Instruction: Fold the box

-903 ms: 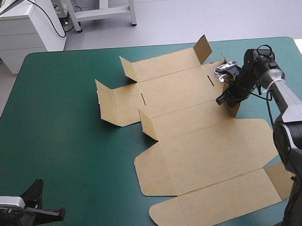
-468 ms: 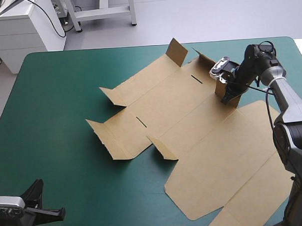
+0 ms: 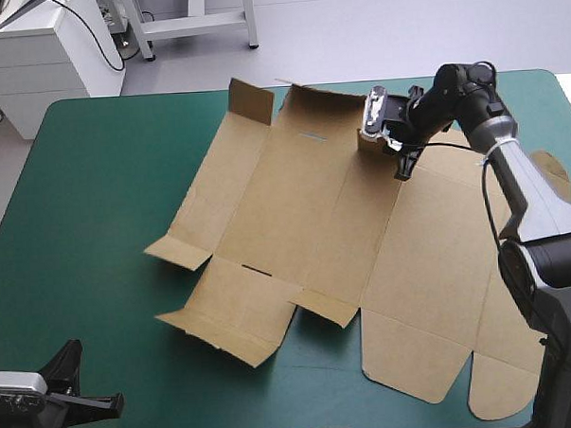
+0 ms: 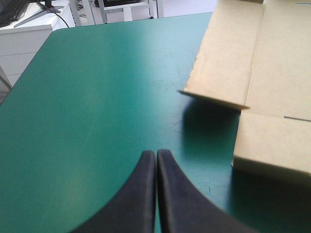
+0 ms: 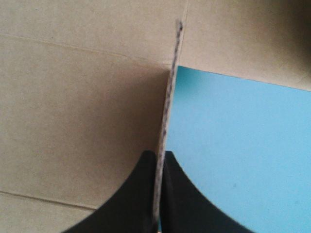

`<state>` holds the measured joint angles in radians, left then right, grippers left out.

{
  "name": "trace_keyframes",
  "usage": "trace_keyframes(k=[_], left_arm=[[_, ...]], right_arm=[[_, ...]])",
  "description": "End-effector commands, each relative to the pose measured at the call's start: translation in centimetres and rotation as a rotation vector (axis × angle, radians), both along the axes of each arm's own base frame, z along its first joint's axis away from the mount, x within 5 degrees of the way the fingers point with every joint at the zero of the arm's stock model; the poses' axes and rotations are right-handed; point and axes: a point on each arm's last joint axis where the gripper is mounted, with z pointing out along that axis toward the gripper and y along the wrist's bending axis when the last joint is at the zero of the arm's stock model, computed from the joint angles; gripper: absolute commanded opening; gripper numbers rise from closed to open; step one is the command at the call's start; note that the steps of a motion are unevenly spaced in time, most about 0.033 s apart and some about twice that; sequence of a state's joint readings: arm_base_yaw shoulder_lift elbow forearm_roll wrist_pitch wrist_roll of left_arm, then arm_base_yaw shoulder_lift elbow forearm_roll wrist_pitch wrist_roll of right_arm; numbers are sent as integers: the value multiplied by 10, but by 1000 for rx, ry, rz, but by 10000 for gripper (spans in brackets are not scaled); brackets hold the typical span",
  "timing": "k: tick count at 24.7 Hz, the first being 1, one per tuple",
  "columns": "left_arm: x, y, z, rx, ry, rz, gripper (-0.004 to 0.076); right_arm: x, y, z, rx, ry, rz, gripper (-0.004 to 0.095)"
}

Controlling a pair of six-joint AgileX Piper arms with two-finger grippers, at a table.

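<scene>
The brown box point(image 3: 295, 214) lies as a cut sheet, mostly flat, across the middle and right of the teal-green table point(image 3: 95, 184). Small flaps stand up at its far edge and its left side. My right gripper point(image 3: 385, 141) is at the sheet's far right part, shut on a raised flap. In the right wrist view that flap's thin edge point(image 5: 169, 107) runs up between the gripper point(image 5: 159, 162) fingers, with brown board point(image 5: 73, 97) on one side. My left gripper point(image 4: 156, 158) is shut and holds nothing. It hovers low by the near left corner point(image 3: 90, 404), the box's left flaps point(image 4: 228, 53) ahead of it.
The sheet's large rounded panels point(image 3: 459, 292) reach toward the table's right and near edges. Bare teal-green cover point(image 4: 97, 97) spans the whole left side. A white cabinet point(image 3: 42, 54) stands beyond the far left corner.
My right gripper has moved toward the far edge and leftward, holding the flap. The whole sheet has swung round with it, its big panels now toward the right edge. The left arm stayed still.
</scene>
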<state>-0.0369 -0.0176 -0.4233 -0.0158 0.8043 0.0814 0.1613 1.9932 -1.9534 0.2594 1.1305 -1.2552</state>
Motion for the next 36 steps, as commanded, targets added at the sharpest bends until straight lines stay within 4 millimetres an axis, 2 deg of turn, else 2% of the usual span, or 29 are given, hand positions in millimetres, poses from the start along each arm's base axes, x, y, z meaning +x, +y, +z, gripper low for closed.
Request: trace_keyframes(k=[1, 11, 14, 18, 20, 26, 29, 32, 34, 36], left_arm=[[-2, 0, 13, -16, -100, -5, -8], [-2, 0, 13, -16, -100, -5, -8], [-2, 0, 13, -16, -100, -5, -8], [-2, 0, 13, -16, -100, -5, -8], [-2, 0, 13, -16, -100, -5, -8], [-2, 0, 13, -16, -100, -5, -8], [-2, 0, 13, -16, -100, -5, -8], [-2, 0, 13, -16, -100, -5, -8], [-2, 0, 13, -16, -100, -5, -8], [-2, 0, 13, -16, -100, -5, -8]], right_arm=[[-11, 33, 33, 53, -153, 133, -21], [-26, 106, 23, 60, -206, 338, -21], [-25, 122, 18, 115, -223, 337, -21], [-24, 127, 12, 183, -171, 296, -5], [-23, 127, 9, 202, -140, 244, 52], [-22, 126, 9, 201, -132, 204, 402], [-20, 125, 9, 201, -142, 187, 532], [-21, 124, 19, 212, -171, 185, 519], [-24, 123, 32, 232, -192, 166, 456], [-27, 119, 50, 239, -232, 131, 350]])
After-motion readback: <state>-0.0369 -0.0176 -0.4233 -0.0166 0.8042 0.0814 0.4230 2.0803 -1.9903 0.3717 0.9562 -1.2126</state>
